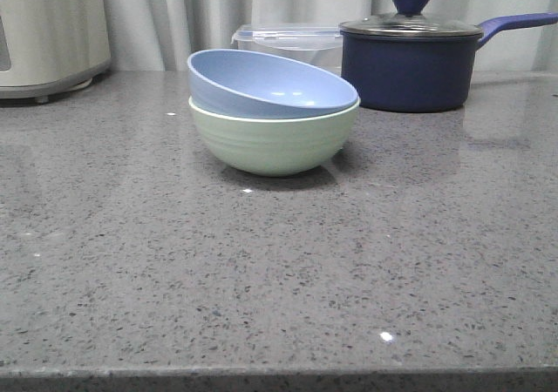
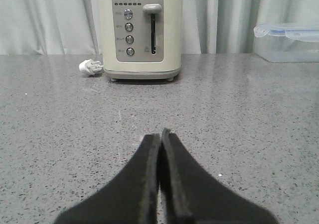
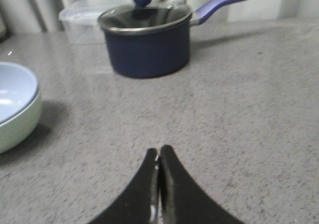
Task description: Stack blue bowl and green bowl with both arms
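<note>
Grey countertop (image 1: 279, 270) bears blue bowl (image 1: 270, 85) tilted, hiding green bowl's (image 1: 272, 139) inside.

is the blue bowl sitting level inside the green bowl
No, in the front view the blue bowl rests tilted in the green bowl, its left side raised well above the green rim.

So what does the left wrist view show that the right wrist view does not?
Only the left wrist view shows the cream toaster, its white plug and the left pincer, shut and empty. Only the right wrist view shows the navy saucepan, the blue bowl resting in the green bowl, and the shut right pincer. Both show the clear plastic container and the grey countertop.
</note>
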`<state>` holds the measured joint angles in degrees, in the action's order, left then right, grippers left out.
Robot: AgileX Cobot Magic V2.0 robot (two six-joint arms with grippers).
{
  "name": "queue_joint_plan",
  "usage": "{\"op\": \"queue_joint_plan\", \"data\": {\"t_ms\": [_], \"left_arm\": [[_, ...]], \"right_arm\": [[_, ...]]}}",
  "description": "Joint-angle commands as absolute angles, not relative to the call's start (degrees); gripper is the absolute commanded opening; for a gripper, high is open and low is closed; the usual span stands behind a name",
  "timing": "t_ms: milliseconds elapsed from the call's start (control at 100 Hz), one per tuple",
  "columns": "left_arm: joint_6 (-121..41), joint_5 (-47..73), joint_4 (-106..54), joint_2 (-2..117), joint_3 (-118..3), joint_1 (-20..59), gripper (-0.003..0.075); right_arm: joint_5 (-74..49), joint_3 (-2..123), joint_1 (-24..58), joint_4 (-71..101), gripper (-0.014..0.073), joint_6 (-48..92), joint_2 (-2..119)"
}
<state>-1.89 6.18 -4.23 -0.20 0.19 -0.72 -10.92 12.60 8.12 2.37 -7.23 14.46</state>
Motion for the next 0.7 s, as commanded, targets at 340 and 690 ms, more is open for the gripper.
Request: {"op": "queue_joint_plan", "data": {"t_ms": [340, 690], "left_arm": [[-1.4, 1.91, -4.35, -2.28, 2.47, -0.83, -0.002], [-1.4, 1.91, -4.35, -2.28, 2.47, -0.83, -0.002]], "right_arm": [[4.93, -1.66, 4.38, 1.39, -0.008, -7.18, 0.16], [2.47, -1.54, 4.32, 1.23, -0.008, -7.18, -1.63]]}}
